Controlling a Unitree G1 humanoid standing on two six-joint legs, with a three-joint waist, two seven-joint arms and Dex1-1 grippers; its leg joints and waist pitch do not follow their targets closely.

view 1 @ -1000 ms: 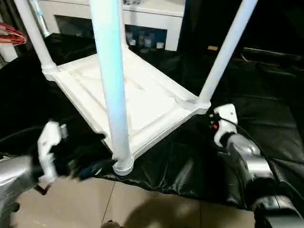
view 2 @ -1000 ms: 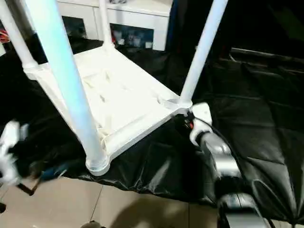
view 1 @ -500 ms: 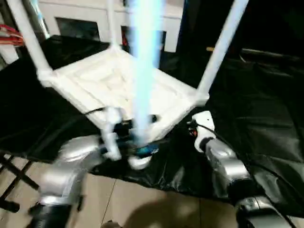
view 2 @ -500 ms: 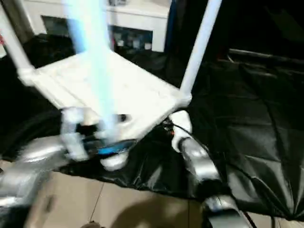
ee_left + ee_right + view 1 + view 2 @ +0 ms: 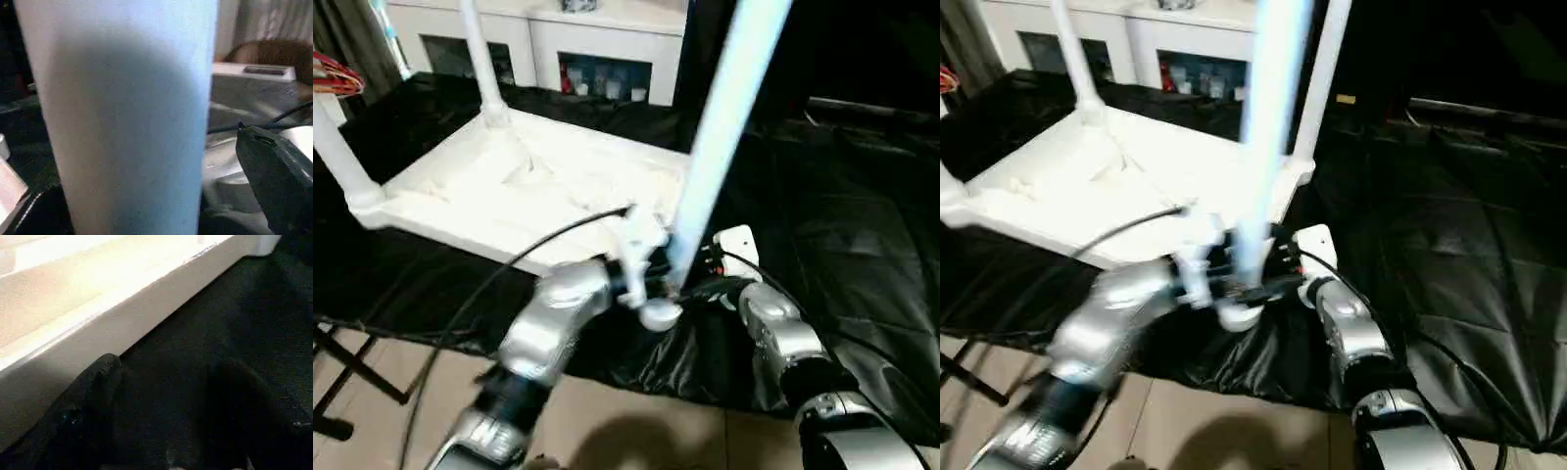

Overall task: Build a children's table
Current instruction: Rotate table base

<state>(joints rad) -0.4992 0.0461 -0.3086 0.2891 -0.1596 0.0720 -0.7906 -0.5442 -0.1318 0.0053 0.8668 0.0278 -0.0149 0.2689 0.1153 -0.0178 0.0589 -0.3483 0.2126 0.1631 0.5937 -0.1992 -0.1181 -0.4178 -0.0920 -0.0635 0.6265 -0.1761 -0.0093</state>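
Observation:
The children's table lies upside down on a black sheet, its white top [image 5: 509,196] ribbed side up and its legs pointing up. The near leg [image 5: 720,137] rises from a corner socket [image 5: 658,313] at the front edge. My left arm reaches across to this leg, and my left gripper [image 5: 661,286] stands open around its base. In the left wrist view the leg [image 5: 127,122] is very close, with a gap to one black finger [image 5: 274,181]. My right gripper [image 5: 703,291] is open beside the same corner, its fingers [image 5: 88,406] against the top's side rim [image 5: 122,333].
The black sheet [image 5: 842,215] covers the ground to the right and behind. At the back stands a white cabinet [image 5: 597,39] and at the far left a red wire object [image 5: 337,73]. Tiled floor [image 5: 626,421] and a black stand [image 5: 352,372] lie in front.
My left arm has swung from the far left across to the base of the near leg. The table has turned too. My right gripper stays by the corner.

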